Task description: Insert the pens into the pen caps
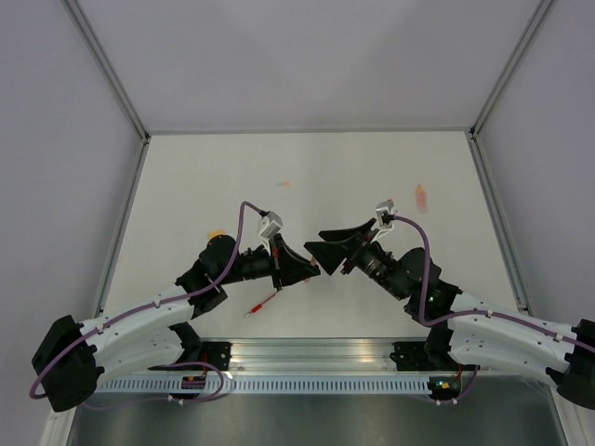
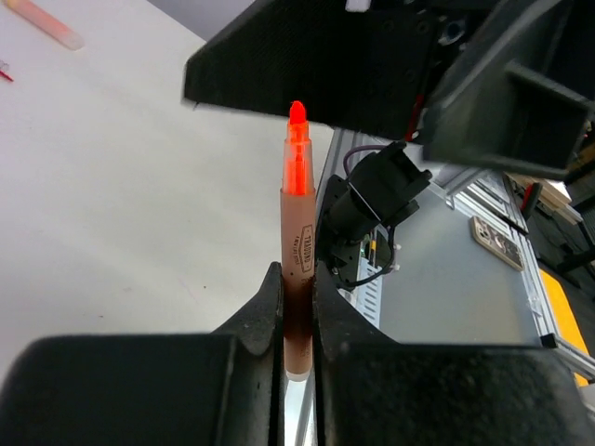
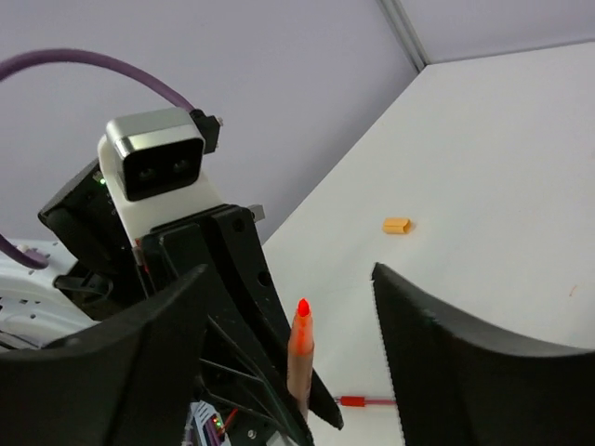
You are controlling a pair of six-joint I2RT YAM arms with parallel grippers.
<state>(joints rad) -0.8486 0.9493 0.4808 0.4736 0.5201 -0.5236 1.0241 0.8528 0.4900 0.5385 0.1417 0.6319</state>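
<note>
My left gripper (image 1: pixel 302 269) (image 2: pixel 297 274) is shut on a pale orange pen (image 2: pixel 297 232) and holds it above the table. The pen's bright red tip points at my right gripper (image 1: pixel 316 249). In the right wrist view the right gripper (image 3: pixel 290 279) is open and empty, and the pen (image 3: pixel 299 358) rises between its jaws without touching them. A slim red pen (image 1: pixel 263 303) (image 3: pixel 367 401) lies on the table below the grippers. A pale orange pen (image 1: pixel 421 197) (image 2: pixel 42 20) lies far right. A small orange cap (image 1: pixel 216 234) (image 3: pixel 397 225) lies left, by the left arm.
The white table (image 1: pixel 372 177) is walled by grey panels at the back and sides. A small reddish bit (image 1: pixel 284 184) lies towards the back; I cannot tell what it is. A metal rail (image 1: pixel 316 358) runs along the near edge between the arm bases.
</note>
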